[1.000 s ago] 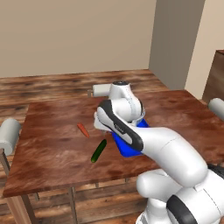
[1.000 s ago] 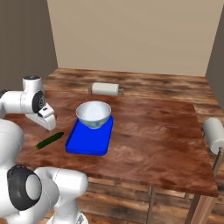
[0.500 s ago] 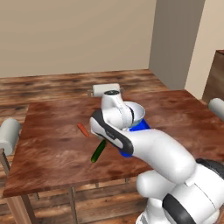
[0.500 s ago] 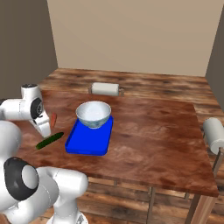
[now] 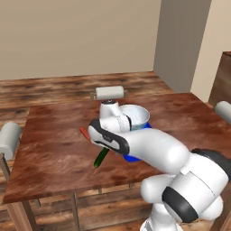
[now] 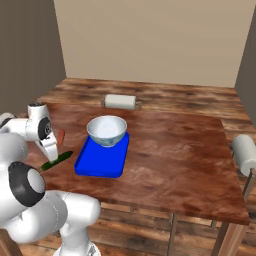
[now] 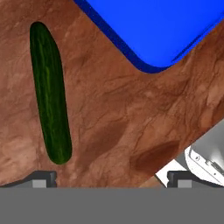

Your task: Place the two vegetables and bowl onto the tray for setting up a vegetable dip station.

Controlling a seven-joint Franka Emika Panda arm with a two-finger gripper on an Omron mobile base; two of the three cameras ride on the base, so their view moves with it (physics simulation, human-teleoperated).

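The two-finger gripper hangs low over the brown wooden table with its jaws spread wide and nothing between them; in the hand view the two dark fingertips stand far apart at the bottom, over bare wood. The slim dark green cucumber lies flat on the table just beyond the fingertip on that view's left side, and a rounded corner of the flat bright blue tray lies apart from it. In the right base view the tray sits near the table's left front part, and the round, deep, pale glossy bowl already rests on its far end. The cucumber lies just left of the tray, close to the table's front edge, with the small tapered orange carrot a little farther back, partly hidden by the white arm. In the left base view the cucumber and the carrot lie left of the tray, beside the arm. White cylindrical rolls stand at the table's far edge and right side.
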